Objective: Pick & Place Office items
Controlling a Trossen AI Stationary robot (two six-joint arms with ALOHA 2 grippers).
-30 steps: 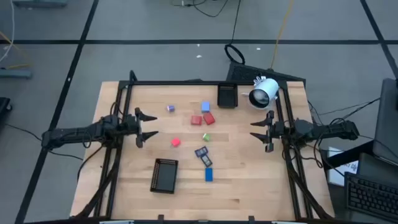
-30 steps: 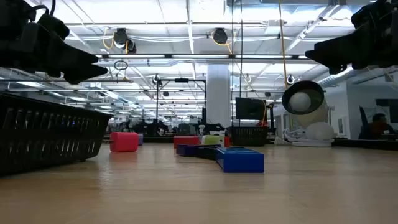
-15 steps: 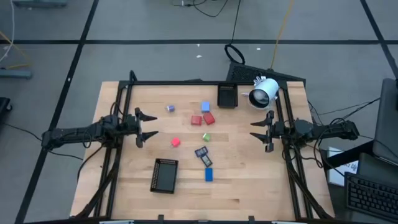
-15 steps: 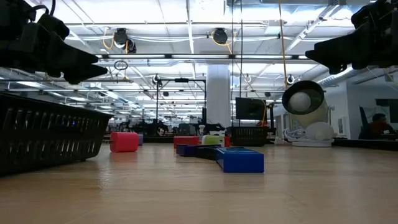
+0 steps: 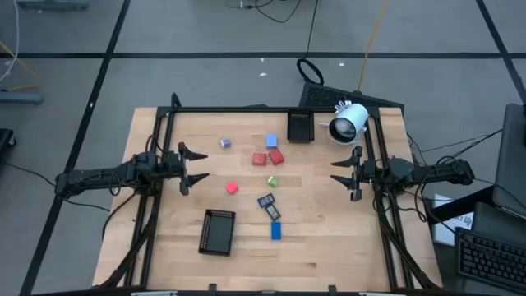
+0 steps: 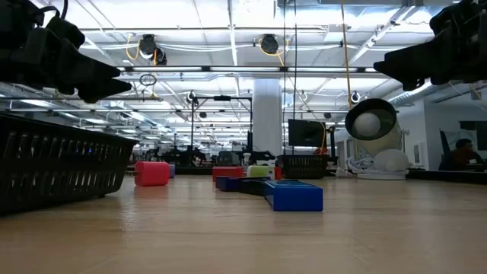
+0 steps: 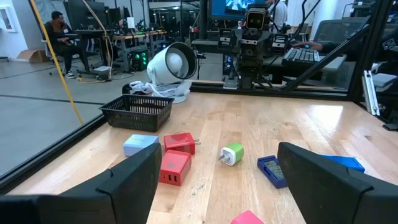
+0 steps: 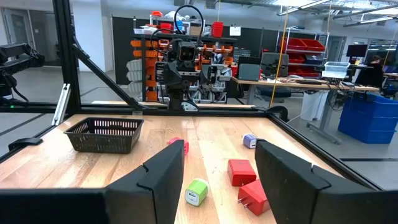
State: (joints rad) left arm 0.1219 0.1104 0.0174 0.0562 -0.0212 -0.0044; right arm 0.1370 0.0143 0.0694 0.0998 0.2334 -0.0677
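The office items lie loose in the middle of the wooden table (image 5: 329, 238): two red blocks (image 5: 268, 157), a light-blue block (image 5: 271, 141), a purple block (image 5: 225, 143), a green block (image 5: 273, 181), a pink block (image 5: 232, 187), two dark flat rectangles (image 5: 269, 205) and a blue flat rectangle (image 5: 276, 231). Each rests flat on the wood. My left gripper (image 5: 200, 167) hovers open at the table's left side, pointing level toward the items. My right gripper (image 5: 335, 170) hovers open at the right side, facing it. Neither has anything between its fingers.
One black mesh tray (image 5: 218, 232) sits near the front, left of the blue rectangle. A second tray (image 5: 300, 126) stands at the far edge, with a white cylindrical device (image 5: 348, 123) to its right. A black frame (image 5: 246, 109) borders the table. Bare wood lies along the near edge.
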